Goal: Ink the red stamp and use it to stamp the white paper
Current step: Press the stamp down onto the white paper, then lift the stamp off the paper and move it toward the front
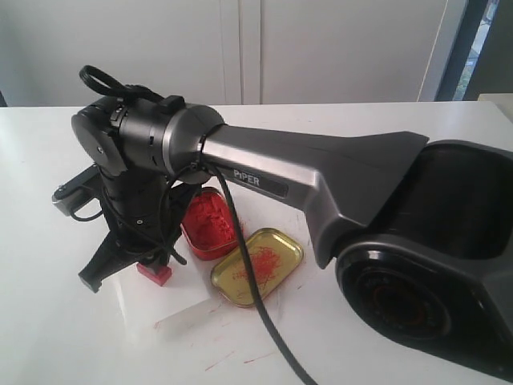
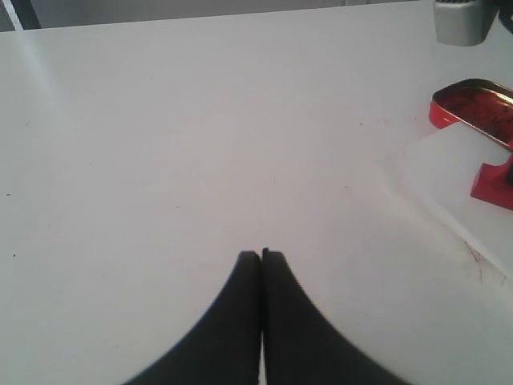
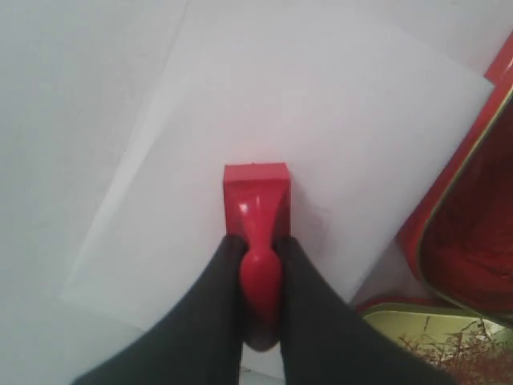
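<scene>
On the white counter [image 1: 48, 321], the red stamp [image 3: 255, 200] stood upright, its square block base down on the white paper [image 3: 321, 128] and its rounded knob up. Its long axis ran from knob to base, in line with the jaws. The right gripper [image 3: 258, 245] had its jaws clenched on that knob, one dark finger on each side. The base sat near the middle of the sheet, and whether it pressed fully flat I could not tell.

The stamp looked like smooth, glossy plastic, with a highlight along its neck. The paper was a thin, flat, matte rectangle lying at an angle to the tins.

Just beside the paper lay the red tin [image 1: 210, 223], a rectangular box with rounded corners, filled with crumbly, uneven red paste. Next to it, touching or nearly so, the gold lid [image 1: 256, 265] lay open side up. Its metal was shiny and scribbled with thin red smears. Faint red streaks [image 1: 216, 361] also marked the counter near the paper.

The right arm [image 1: 321, 172] was dark grey with a satin finish. Pale lettering [image 1: 247, 178] on it read "PiPER", and a black cable hung from it.

The left gripper [image 2: 261, 255] was well apart from these things, over bare counter. Its jaws were pressed together and gripped nothing.
</scene>
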### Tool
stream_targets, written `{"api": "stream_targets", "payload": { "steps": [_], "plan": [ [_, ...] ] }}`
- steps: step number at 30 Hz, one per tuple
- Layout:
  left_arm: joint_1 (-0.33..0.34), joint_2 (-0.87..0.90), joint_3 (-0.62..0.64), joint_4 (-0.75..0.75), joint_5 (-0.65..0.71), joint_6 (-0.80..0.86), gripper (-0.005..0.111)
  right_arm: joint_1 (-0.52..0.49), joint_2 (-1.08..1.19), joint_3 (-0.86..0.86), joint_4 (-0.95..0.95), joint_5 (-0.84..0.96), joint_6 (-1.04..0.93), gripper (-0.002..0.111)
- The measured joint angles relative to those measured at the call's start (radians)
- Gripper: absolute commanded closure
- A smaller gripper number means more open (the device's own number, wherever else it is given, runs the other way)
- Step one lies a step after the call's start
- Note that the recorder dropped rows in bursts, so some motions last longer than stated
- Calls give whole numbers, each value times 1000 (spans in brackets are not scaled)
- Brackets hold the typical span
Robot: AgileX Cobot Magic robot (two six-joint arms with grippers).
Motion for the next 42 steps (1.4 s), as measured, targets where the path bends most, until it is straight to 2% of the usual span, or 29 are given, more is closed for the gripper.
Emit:
{"api": "stream_targets", "payload": {
  "steps": [10, 17, 35, 39, 42],
  "plan": [
    [0, 0, 0, 0, 0, 0, 107, 0, 17, 0, -66, 0, 0, 108],
    [0, 0, 0, 0, 0, 0, 107, 0, 18, 0, 30, 0, -29, 108],
    [0, 0, 0, 0, 0, 0, 107, 0, -16, 2, 4, 0, -29, 108],
    [0, 0, 0, 0, 0, 0, 107, -9, -83, 2, 61, 0, -35, 108],
    [0, 0, 0, 0, 0, 0, 107, -35, -127, 2, 193, 0, -75, 108]
  ]
}}
